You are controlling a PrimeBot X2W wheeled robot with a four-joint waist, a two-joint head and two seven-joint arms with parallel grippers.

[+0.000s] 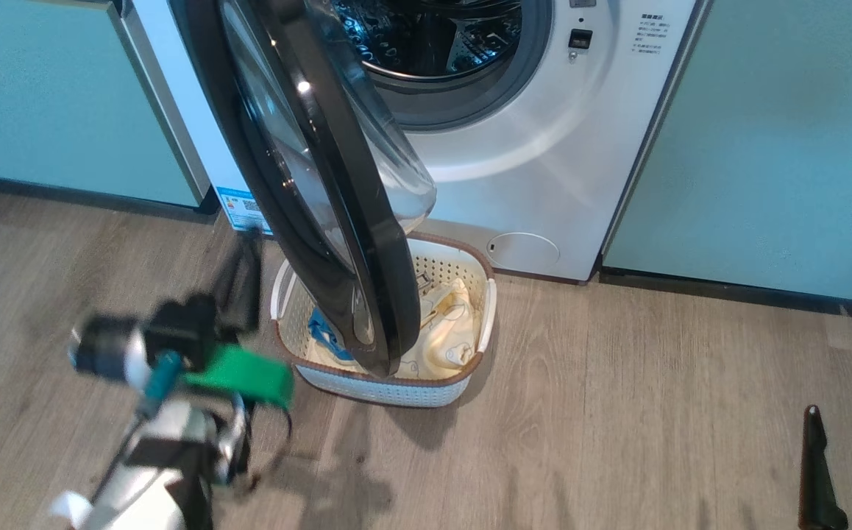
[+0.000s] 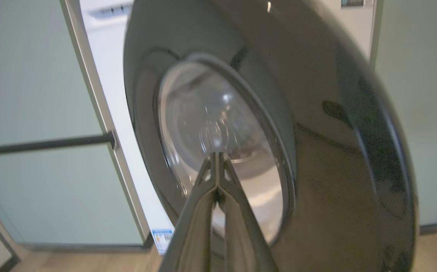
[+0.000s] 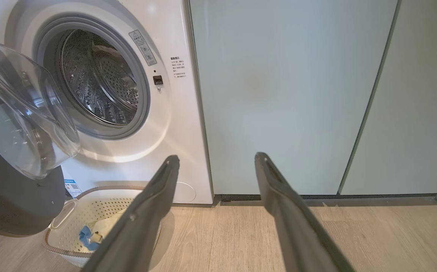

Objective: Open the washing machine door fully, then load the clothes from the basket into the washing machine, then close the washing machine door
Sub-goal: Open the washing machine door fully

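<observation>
The washing machine (image 1: 544, 147) stands with its steel drum (image 1: 433, 37) exposed. The washing machine door (image 1: 367, 243), a black ring around a glass bowl, swings out over the basket (image 1: 389, 390). In the basket lie the clothes (image 1: 448, 331), cream with a blue piece (image 1: 323, 331). My left gripper (image 1: 251, 239) is blurred, left of the door. In the left wrist view the left gripper (image 2: 215, 155) is shut with nothing between its fingers, pointing at the door's outer face (image 2: 335, 132); I cannot tell whether it touches. My right gripper (image 1: 847, 416) is open at the lower right, away from everything.
Pale green cabinets (image 1: 764, 147) flank the washer on both sides, with a dark plinth along the wooden floor (image 1: 617, 427). In the right wrist view the open right gripper (image 3: 216, 158) faces a cabinet (image 3: 279, 94), with the basket (image 3: 67, 234) and the door's glass bowl (image 3: 22, 113) at the left.
</observation>
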